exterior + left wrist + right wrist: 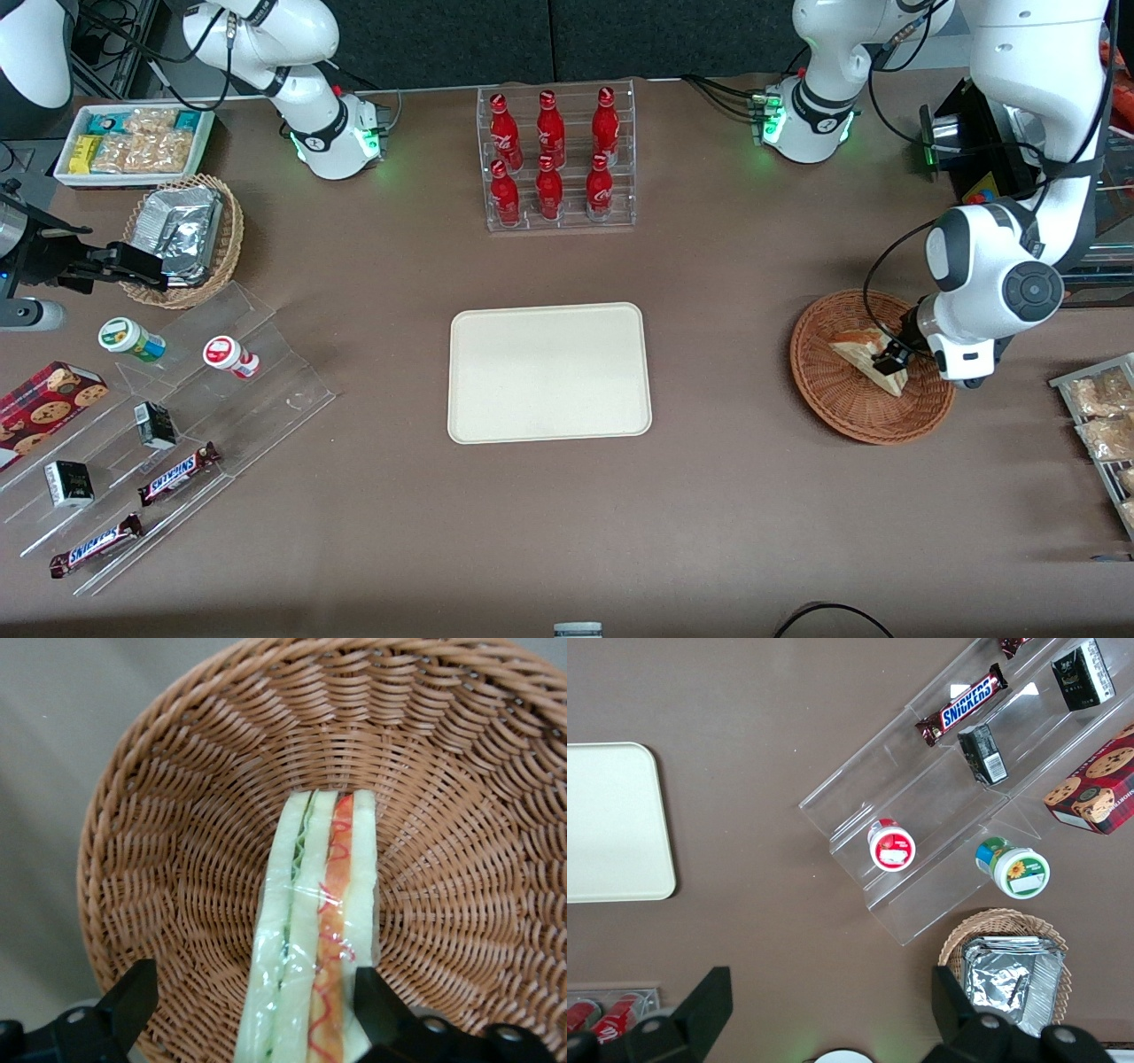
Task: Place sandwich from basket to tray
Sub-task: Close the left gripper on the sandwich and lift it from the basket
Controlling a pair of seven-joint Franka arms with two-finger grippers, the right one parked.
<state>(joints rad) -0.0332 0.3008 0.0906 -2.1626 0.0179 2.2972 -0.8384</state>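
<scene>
Above the round reddish woven-wicker basket [177,815], tool [257,1010] standing wide, over the clear-wrapped triangular sandwich [314,948] lying in it, smooth cream rectangular tray [549,372] sitting well apart.

- "SNICKERS" reads in blue letters on the upper Snickers bar [180,474] on the clear stepped stand [266,354].
- The same word shows on the lower Snickers bar [96,545], at about 7 o'clock from the first.
- White script, seemingly the Coca-Cola logo, runs down the red bottles [550,187] in the clear rack [483,159]; it is too small to read surely.
- The gripper [889,359] over the basket [824,403] bears no readable text.
</scene>
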